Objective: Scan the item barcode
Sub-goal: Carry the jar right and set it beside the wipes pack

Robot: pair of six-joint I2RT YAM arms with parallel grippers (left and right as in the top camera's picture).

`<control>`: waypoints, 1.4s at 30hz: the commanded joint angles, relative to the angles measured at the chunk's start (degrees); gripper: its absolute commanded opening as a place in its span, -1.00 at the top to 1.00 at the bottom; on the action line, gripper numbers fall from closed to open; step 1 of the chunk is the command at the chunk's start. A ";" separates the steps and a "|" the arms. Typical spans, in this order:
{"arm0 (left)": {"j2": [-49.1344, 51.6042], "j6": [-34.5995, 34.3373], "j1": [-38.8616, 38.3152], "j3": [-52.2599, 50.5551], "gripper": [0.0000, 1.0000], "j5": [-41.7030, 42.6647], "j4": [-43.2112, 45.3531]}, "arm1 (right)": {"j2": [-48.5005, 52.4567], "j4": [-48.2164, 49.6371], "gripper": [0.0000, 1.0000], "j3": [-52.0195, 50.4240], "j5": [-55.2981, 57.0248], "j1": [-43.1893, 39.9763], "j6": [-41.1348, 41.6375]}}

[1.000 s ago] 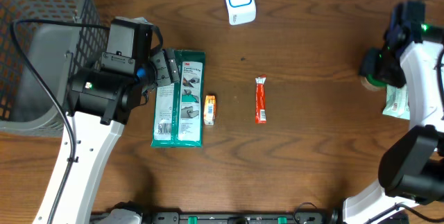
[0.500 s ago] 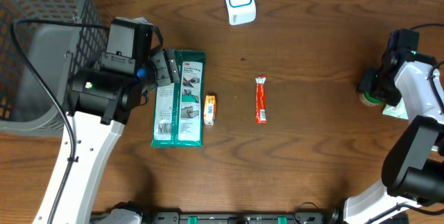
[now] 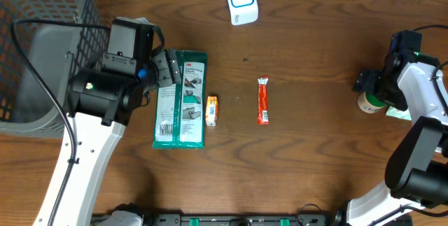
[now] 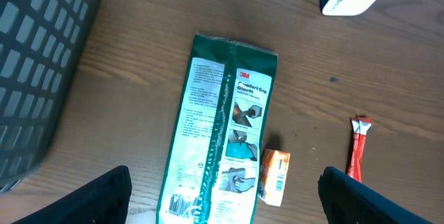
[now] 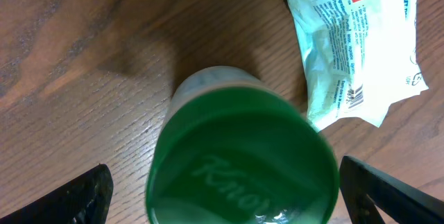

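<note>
The jar point(image 5: 243, 148) was seen upright, lid up, far right on the table point(image 3: 315, 156), just beside a white packet point(image 5: 354, 37) and well apart from the scanner point(image 3: 241, 1). The right gripper point(image 5: 223, 182) was spread wide around it, gripping nothing. The left gripper point(image 4: 225, 175) was held apart above the green pack point(image 4: 218, 141), probably positioned for a pickup.

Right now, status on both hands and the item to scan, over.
Left hand open above green glove pack. Right hand open over green-lidded jar, nothing gripped. Wipes packet close beside jar.
</note>
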 commanded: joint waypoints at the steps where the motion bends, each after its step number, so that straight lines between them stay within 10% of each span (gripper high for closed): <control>1: 0.11 0.59 0.28 0.87 -0.73 -0.76 -0.13 | -0.68 -0.02 -0.99 0.17 0.28 -0.37 0.22; 13: 0.11 0.59 0.28 0.87 -0.73 -0.76 -0.13 | -4.24 -18.14 -0.81 19.78 -6.78 0.26 0.20; 15: 0.13 0.57 0.28 0.87 -0.73 -0.76 -0.13 | -4.24 -19.78 -0.43 20.39 -10.58 1.03 -1.29; 18: 0.11 0.59 0.28 0.87 -0.73 -0.76 -0.13 | -4.20 -20.83 0.69 18.14 -12.52 2.82 -2.36; 20: 0.11 0.59 0.28 0.87 -0.73 -0.76 -0.13 | -4.20 -20.83 0.87 16.06 -12.52 3.56 -2.36; 34: 0.11 0.57 0.28 0.87 -0.73 -0.76 -0.13 | -4.20 12.09 0.97 -11.23 -4.11 4.48 -12.66; 42: 0.13 0.59 0.28 0.87 -0.73 -0.76 -0.13 | -4.20 14.16 0.97 -12.81 8.11 4.48 -12.61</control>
